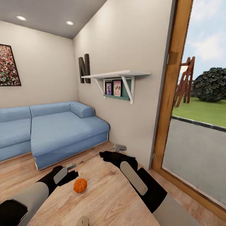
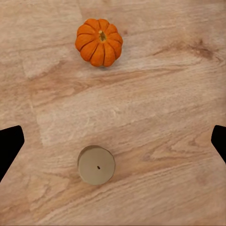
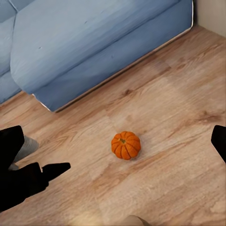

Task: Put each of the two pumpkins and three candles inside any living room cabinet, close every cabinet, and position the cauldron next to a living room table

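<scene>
Basically pre-grasp: pumpkin (image 1: 80, 185) and candle (image 2: 96, 164) sit apart on the floor (image 1: 106, 201).
Left gripper (image 2: 113, 141) hangs spread wide above the candle, right gripper (image 3: 115, 150) empty, spread too; risk: round pumpkin rolls if nudged off-centre.

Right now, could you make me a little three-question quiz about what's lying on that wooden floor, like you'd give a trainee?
1. True or false: the pumpkin is lying on the blue sofa.
2. Multiple choice: in the left wrist view, what lies on the floor apart from the pumpkin? A) a black pot B) a stubby candle C) a book
3. Fill in: the left gripper and the right gripper each hold ____.

Key:
1. False; it sits on the wooden floor, in front of the sofa.
2. B; the two are apart, not touching.
3. Nothing; both stand open above the floor.
</scene>
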Controlling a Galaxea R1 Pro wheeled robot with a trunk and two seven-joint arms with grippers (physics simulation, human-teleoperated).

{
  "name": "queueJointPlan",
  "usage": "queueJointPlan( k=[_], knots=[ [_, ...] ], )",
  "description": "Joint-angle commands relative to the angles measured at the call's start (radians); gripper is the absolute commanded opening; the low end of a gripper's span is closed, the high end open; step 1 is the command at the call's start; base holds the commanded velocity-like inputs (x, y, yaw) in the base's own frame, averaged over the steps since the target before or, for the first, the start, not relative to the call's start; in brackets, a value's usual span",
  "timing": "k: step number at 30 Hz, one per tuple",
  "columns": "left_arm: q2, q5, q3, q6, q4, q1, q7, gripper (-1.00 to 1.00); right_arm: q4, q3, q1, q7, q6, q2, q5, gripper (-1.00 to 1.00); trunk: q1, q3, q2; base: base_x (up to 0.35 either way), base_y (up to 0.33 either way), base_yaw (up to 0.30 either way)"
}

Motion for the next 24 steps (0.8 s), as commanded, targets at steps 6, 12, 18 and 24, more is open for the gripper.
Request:
queueJointPlan(
  k=[6, 12, 18, 24],
  knots=[
    [0.001, 0.011, -0.007, 0.004, 0.0, 0.0, 0.007, 1.0, -0.007, 0.001, -0.001, -0.009, 0.001, 0.0, -0.008, 1.0, 0.023, -0.02, -0.043, 0.0, 0.0, 0.0],
    [0.001, 0.011, -0.007, 0.012, 0.0, 0.0, 0.013, 1.0, -0.008, 0.001, 0.0, -0.009, 0.001, 0.0, -0.008, 1.0, 0.046, -0.039, -0.085, 0.0, 0.0, 0.0],
    [0.0, 0.011, -0.007, 0.024, 0.0, 0.0, 0.01, 1.0, -0.008, 0.001, -0.001, -0.009, 0.001, 0.0, -0.009, 1.0, 0.069, -0.058, -0.127, 0.0, 0.0, 0.0],
    [0.001, 0.011, -0.007, 0.063, 0.0, 0.0, 0.006, 1.0, -0.007, 0.001, -0.001, -0.009, 0.002, 0.001, -0.009, 1.0, 0.092, -0.076, -0.169, 0.0, 0.0, 0.0]
  ],
)
